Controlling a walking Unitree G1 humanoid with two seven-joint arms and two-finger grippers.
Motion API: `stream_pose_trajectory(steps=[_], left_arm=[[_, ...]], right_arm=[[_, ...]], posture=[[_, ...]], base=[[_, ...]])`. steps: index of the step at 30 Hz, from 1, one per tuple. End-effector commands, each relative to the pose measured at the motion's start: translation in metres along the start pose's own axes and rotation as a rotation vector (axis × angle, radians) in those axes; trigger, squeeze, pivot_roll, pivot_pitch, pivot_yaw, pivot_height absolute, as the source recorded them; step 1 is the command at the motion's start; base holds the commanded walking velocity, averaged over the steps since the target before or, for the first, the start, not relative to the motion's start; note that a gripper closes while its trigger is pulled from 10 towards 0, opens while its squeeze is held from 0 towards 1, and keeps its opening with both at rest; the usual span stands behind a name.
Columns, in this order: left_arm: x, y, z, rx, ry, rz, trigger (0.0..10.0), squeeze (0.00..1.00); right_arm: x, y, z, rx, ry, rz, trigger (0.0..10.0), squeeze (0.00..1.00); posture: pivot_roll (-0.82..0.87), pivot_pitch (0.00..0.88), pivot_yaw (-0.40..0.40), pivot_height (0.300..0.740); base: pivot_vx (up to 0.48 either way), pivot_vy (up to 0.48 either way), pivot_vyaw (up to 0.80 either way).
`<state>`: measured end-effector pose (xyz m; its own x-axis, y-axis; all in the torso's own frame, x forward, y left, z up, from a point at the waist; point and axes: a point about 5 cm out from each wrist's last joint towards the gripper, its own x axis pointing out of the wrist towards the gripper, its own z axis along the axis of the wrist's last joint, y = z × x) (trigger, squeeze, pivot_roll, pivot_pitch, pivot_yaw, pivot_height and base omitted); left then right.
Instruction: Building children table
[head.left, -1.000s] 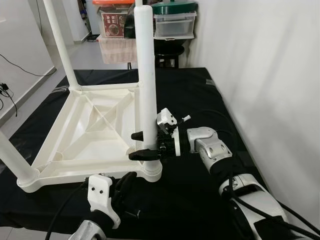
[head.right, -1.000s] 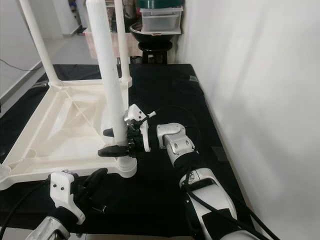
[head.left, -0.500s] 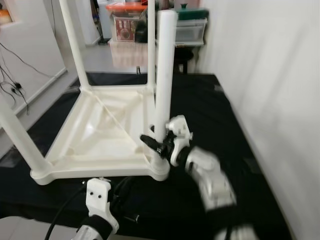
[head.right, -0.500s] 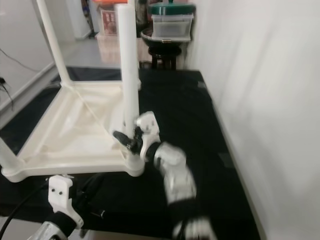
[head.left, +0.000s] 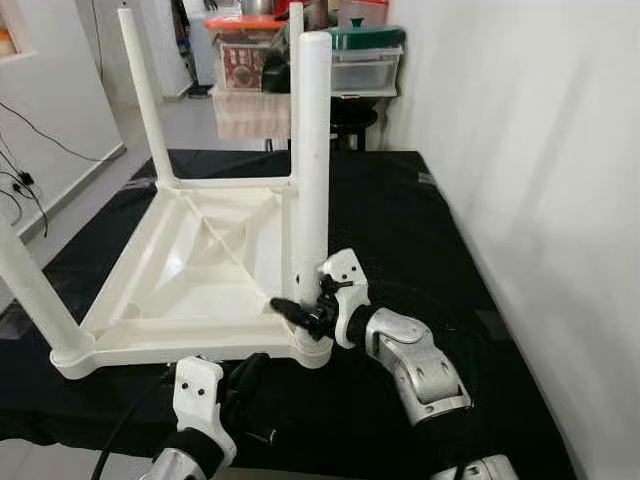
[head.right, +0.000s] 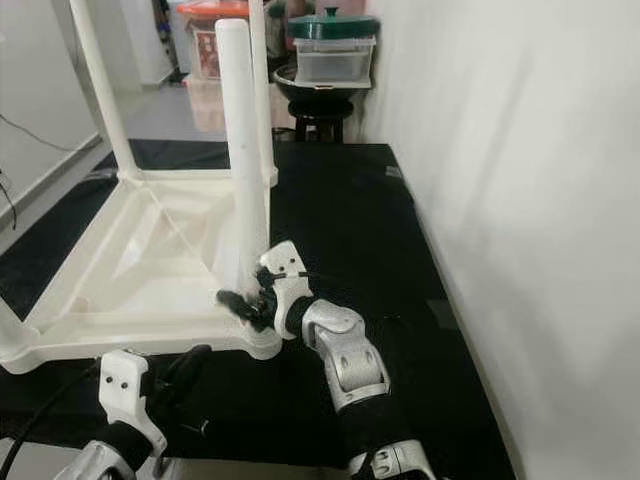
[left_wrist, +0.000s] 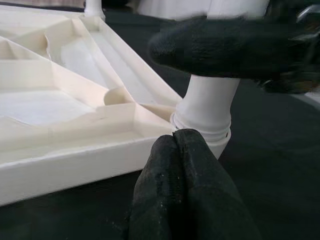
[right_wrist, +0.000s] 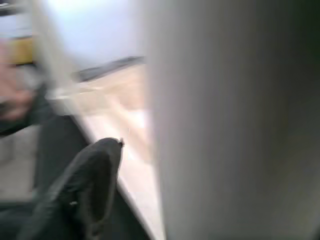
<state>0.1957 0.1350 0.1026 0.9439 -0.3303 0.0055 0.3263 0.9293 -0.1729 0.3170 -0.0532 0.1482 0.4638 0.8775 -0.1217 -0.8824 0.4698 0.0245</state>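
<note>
gripping white leg (head.left: 310, 180) base, right gripper (head.left: 300, 313) fingers partly hidden, left gripper (left_wrist: 184, 192) fingers clenched

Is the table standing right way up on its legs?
No, the white table lies upside down on the black mat, with its legs pointing up.

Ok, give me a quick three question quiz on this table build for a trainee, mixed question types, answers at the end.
1. True or false: the table lies upside down on the black cloth.
2. Which gripper is at the near leg? A) left B) right
3. Fill in: the left gripper sits just in front of the leg's ____.

Key: 1 true. 2 B, the right gripper is at the leg's lower end. 3 socket.
</note>
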Motion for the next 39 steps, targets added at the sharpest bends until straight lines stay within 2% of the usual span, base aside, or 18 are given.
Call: stream_pose_trajectory(steps=[1,2,3,4,6,12,13,14,15,30,31,32,33,34,35,37,38,39], left_arm=[[0.000,0.002,-0.002,0.009,0.007,0.006,10.0,0.00],[0.001,0.002,-0.003,0.008,0.008,0.004,10.0,0.00],[0.001,0.002,-0.003,0.008,0.008,0.004,10.0,0.00],[0.001,0.002,-0.004,0.008,0.010,0.004,10.0,0.00],[0.002,0.002,-0.005,0.007,0.011,0.004,10.0,0.00],[0.003,0.002,-0.005,0.006,0.006,0.010,10.0,0.00],[0.004,0.002,-0.005,0.010,0.003,0.015,10.0,0.00],[0.004,0.002,-0.005,0.010,0.003,0.015,10.0,0.00],[0.004,0.002,-0.004,0.014,-0.003,0.022,10.0,0.00],[0.003,0.001,0.000,0.012,-0.009,0.015,10.0,0.00],[0.002,0.002,0.000,0.013,-0.009,0.017,10.0,0.00],[0.002,0.002,0.000,0.013,-0.009,0.017,10.0,0.00],[0.001,0.002,0.001,0.015,-0.009,0.020,10.0,0.00],[0.001,0.002,0.001,0.015,-0.009,0.020,10.0,0.00],[0.001,0.004,0.001,0.018,-0.007,0.018,10.0,0.00],[0.001,0.004,0.001,0.018,-0.007,0.018,10.0,0.00],[0.002,0.004,0.001,0.015,-0.005,0.017,10.0,0.00],[0.002,0.004,0.001,0.015,-0.005,0.017,10.0,0.00]], right_arm=[[0.004,0.000,0.015,-0.065,-0.049,0.095,10.0,1.00],[0.003,-0.006,0.016,-0.092,-0.036,0.148,10.0,0.71],[0.003,-0.006,0.016,-0.092,-0.036,0.148,10.0,0.71],[0.002,-0.012,0.016,-0.125,-0.011,0.225,10.0,0.00],[0.000,-0.020,0.016,-0.144,0.037,0.343,10.0,0.00],[0.007,-0.027,0.016,-0.137,0.076,0.341,10.0,0.00],[0.009,-0.028,0.017,-0.109,0.067,0.350,1.2,0.00],[0.009,-0.028,0.017,-0.109,0.067,0.350,1.2,0.00],[0.009,-0.028,0.016,-0.089,0.069,0.365,0.0,0.00],[-0.009,-0.037,-0.004,-0.058,0.074,0.345,0.0,0.00],[-0.006,-0.035,-0.014,-0.083,0.106,0.219,0.0,0.00],[-0.006,-0.035,-0.014,-0.083,0.106,0.219,0.0,0.00],[-0.001,-0.017,-0.039,0.054,0.126,-0.074,0.0,0.00],[-0.001,-0.017,-0.039,0.054,0.126,-0.074,0.0,0.00],[-0.003,-0.007,-0.040,-0.018,0.119,-0.289,0.0,0.00],[-0.003,-0.007,-0.040,-0.018,0.119,-0.289,0.0,0.00],[-0.005,-0.011,-0.040,0.041,0.107,-0.421,0.0,0.00],[-0.005,-0.011,-0.040,0.041,0.107,-0.421,0.0,0.00]], posture=[[0.06,0.000,-0.023,0.740],[0.06,0.000,-0.019,0.740],[0.06,0.000,-0.019,0.740],[0.07,0.000,-0.026,0.740],[0.07,0.000,-0.030,0.740],[0.09,0.000,-0.048,0.740],[0.10,0.000,-0.050,0.740],[0.10,0.000,-0.050,0.740],[0.10,0.000,-0.050,0.740],[0.08,0.000,-0.027,0.740],[0.08,0.000,-0.041,0.740],[0.08,0.000,-0.041,0.740],[0.10,0.000,-0.057,0.740],[0.10,0.000,-0.057,0.740],[0.06,0.000,-0.019,0.740],[0.06,0.000,-0.019,0.740],[0.02,0.000,-0.003,0.740],[0.02,0.000,-0.003,0.740]], base=[[0.000,0.000,0.00],[0.000,0.000,0.00],[0.000,0.000,0.00],[0.000,0.000,0.00],[0.000,0.000,0.00],[0.000,0.000,0.00],[0.000,0.000,0.00],[0.000,0.000,0.00],[0.000,0.000,0.00],[0.000,0.000,0.00],[0.000,0.000,0.00],[0.000,0.000,0.00],[0.000,0.000,0.00],[0.000,0.000,0.00],[0.000,0.000,0.00],[0.000,0.000,0.00],[0.000,0.000,0.00],[0.000,0.000,0.00]])
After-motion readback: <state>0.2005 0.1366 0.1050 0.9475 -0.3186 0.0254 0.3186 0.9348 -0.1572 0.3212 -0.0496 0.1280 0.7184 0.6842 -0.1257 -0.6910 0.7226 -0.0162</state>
